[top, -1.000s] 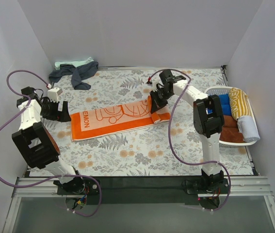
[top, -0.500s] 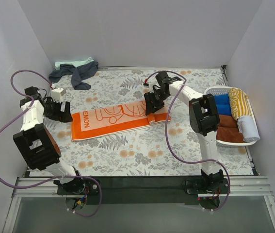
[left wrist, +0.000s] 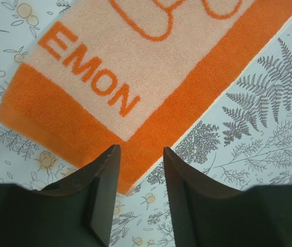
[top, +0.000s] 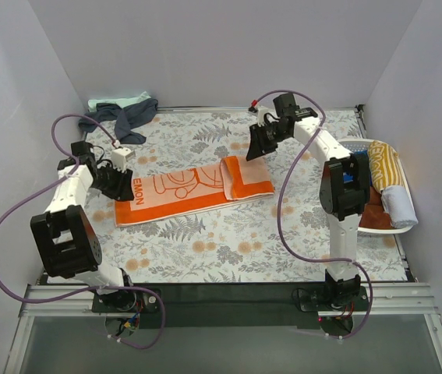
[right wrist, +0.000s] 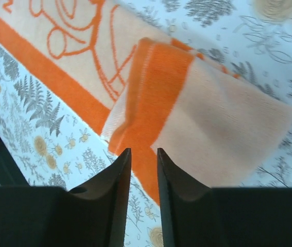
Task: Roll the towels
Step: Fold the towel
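Note:
The orange and peach towel [top: 182, 188] with orange lettering lies flat across the middle of the floral table, its right end folded back over itself [top: 245, 176]. My left gripper [top: 121, 187] hovers at the towel's left end. In the left wrist view it is open [left wrist: 140, 154] over the near corner of the orange towel [left wrist: 109, 77], with nothing between its fingers. My right gripper [top: 256, 148] hangs above and behind the folded end. Its jaws [right wrist: 143, 152] stand slightly apart and empty, with the fold of the orange towel [right wrist: 212, 128] well below.
A dark navy towel [top: 123, 118] and a mint green towel [top: 118, 101] lie crumpled at the back left corner. The white basket [top: 348, 143] at the right edge holds rolled towels: blue [top: 358, 167], yellow-striped [top: 384, 160], pale grey [top: 398, 206], brown [top: 369, 216]. Grey walls surround the table.
The right gripper folded the towel's right end over to the left, let go and rose toward the back. The left gripper moved right onto the towel's left end and narrowed.

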Controlling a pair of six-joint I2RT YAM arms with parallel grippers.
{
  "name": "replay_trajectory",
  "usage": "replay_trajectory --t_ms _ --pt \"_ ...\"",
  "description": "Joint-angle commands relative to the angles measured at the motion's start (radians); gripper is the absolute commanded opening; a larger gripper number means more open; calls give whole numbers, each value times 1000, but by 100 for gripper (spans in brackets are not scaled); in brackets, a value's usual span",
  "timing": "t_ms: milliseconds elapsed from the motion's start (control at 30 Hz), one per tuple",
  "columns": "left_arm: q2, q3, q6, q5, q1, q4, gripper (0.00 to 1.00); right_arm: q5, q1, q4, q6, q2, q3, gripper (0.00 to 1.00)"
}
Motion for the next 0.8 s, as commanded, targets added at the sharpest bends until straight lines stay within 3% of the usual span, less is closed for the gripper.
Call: replay_trajectory --t_ms 0,267,433,500,667,700,767 --pt "-20 -26 -16 -7 -34 33 34 62 -18 -7 -15 33 39 27" --pt "67 -71 -62 -74 -89 75 15 194 -8 0 -67 118 19 25" --pt "178 -63 -129 -143 -103 118 1 233 4 11 -101 118 -107 23" --pt "211 -40 -139 -160 -101 135 0 234 4 11 -113 87 -156 23" --pt "398 131 -145 -143 -105 139 0 190 25 10 -150 -38 -409 22" --pt "437 226 -143 -143 -112 127 0 174 42 10 -157 -92 -449 22" --pt "544 337 -120 -133 -124 103 0 66 70 -1 -174 -176 -562 24"
